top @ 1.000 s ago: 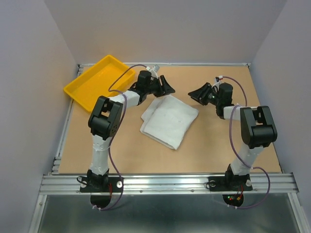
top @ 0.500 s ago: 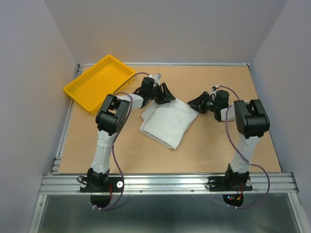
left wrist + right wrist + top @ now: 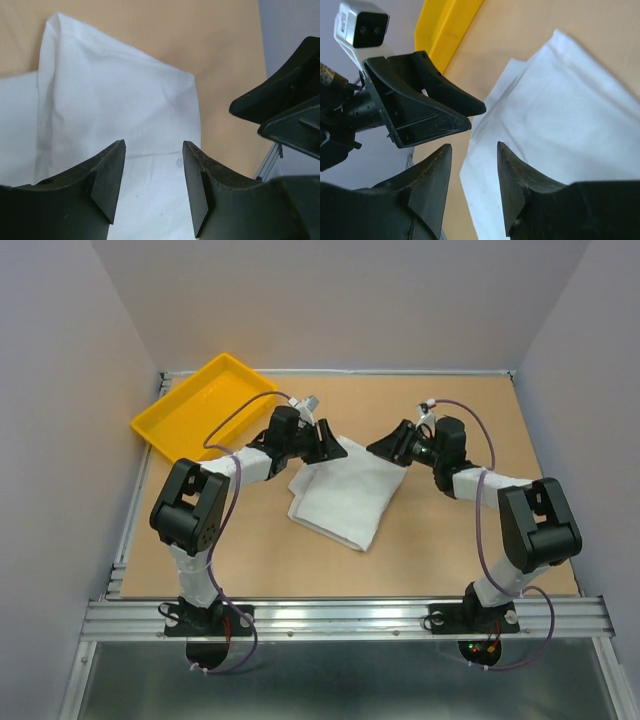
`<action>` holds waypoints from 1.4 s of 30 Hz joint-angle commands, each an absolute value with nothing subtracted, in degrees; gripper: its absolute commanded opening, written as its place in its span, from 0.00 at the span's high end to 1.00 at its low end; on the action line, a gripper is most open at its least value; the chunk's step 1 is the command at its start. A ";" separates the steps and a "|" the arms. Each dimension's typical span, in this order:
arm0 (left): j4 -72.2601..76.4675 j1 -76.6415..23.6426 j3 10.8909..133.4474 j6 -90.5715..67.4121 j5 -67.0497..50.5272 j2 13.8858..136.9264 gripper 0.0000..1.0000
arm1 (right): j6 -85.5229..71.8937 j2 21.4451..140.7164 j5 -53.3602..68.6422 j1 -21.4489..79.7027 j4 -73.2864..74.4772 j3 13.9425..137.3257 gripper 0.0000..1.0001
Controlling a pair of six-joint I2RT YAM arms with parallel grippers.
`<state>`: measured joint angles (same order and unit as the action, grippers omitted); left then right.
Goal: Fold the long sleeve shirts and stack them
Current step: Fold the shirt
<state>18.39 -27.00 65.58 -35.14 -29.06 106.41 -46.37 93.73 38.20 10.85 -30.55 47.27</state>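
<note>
One long sleeve shirt (image 3: 345, 490), white and folded into a rough rectangle, lies on the tan table near the middle. My left gripper (image 3: 333, 447) hovers open over its far left corner, nothing between the fingers; the wrist view shows white cloth (image 3: 115, 115) below the open left gripper (image 3: 154, 152). My right gripper (image 3: 386, 450) stands open at the far right corner, facing the left one. In the right wrist view the shirt (image 3: 570, 120) lies under and beyond the open right gripper (image 3: 474, 152). No other shirt shows.
A yellow plastic tray (image 3: 175, 425) sits tilted at the far left corner of the table, with nothing in it; its rim (image 3: 447, 25) shows in the right wrist view. The two grippers are close together over the shirt's far edge. Grey walls enclose the table.
Both grippers have come nearer to the shirt's far edge; the left drew back toward me, the right shifted left. The shirt has stayed in place.
</note>
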 commanded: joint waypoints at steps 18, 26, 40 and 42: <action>5.46 -28.21 45.88 -31.38 -12.51 86.85 0.38 | -28.69 83.70 28.94 15.38 -12.89 36.37 0.52; -5.45 -28.21 43.07 -32.43 -4.49 83.58 0.39 | -20.66 78.49 19.88 22.49 4.28 44.38 0.52; -9.74 -27.86 50.70 -28.92 2.09 96.92 0.58 | -16.26 86.55 5.97 43.41 14.68 48.34 0.53; -10.54 -26.99 54.64 -27.25 4.74 98.96 0.58 | -17.13 89.19 7.46 47.01 14.68 50.18 0.53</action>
